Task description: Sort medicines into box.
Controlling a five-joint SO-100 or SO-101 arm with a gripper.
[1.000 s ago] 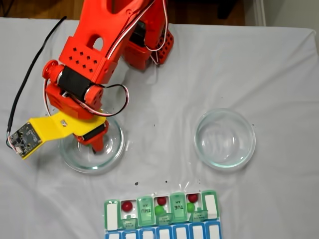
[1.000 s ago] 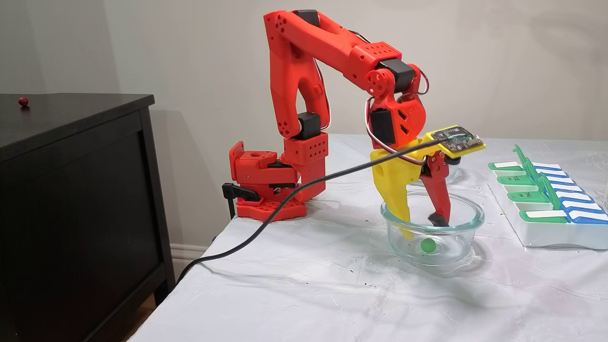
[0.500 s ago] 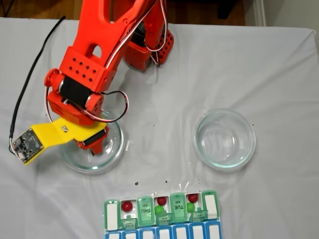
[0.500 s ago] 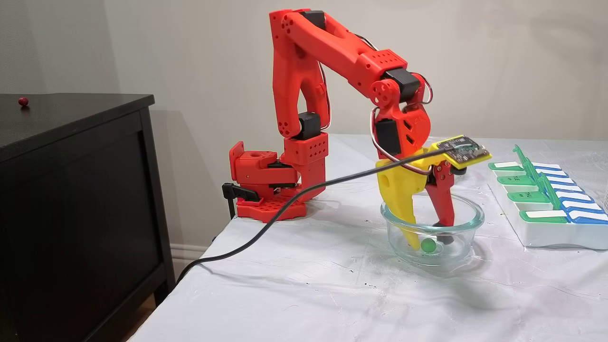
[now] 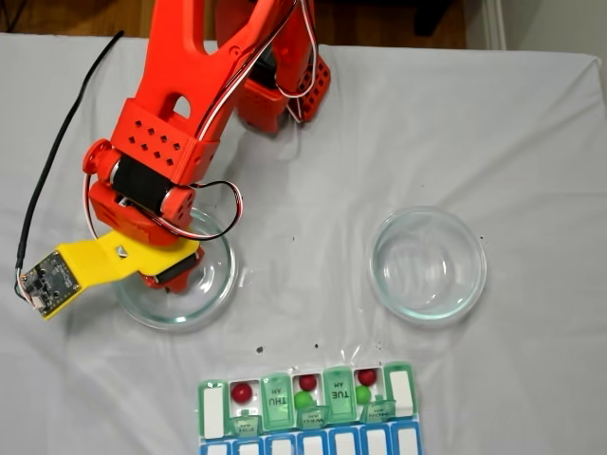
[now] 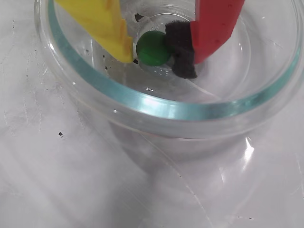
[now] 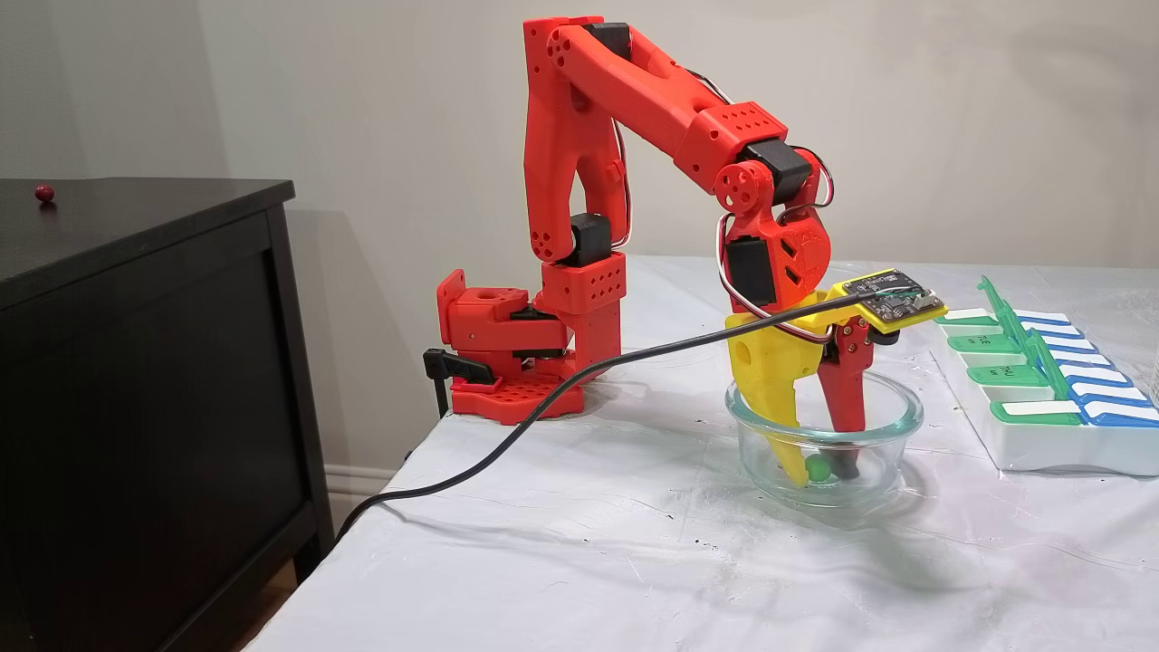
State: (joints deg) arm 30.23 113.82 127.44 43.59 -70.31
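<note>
One green medicine ball lies on the bottom of the left glass dish. My gripper reaches down into that dish, and its yellow finger and the black pad of its red finger are on either side of the ball. A fixed view from the side shows the same ball low in the dish between the gripper's fingers. The box lies at the near edge with lids up. Its open compartments hold red balls and green balls.
A second glass dish stands empty to the right in the fixed view from above. A black cable trails from the wrist over the table's left edge. A dark cabinet beside the table carries a small red ball.
The gripper has sunk deeper into the left dish. Its fingers have drawn together around the green ball, which stayed on the dish bottom.
</note>
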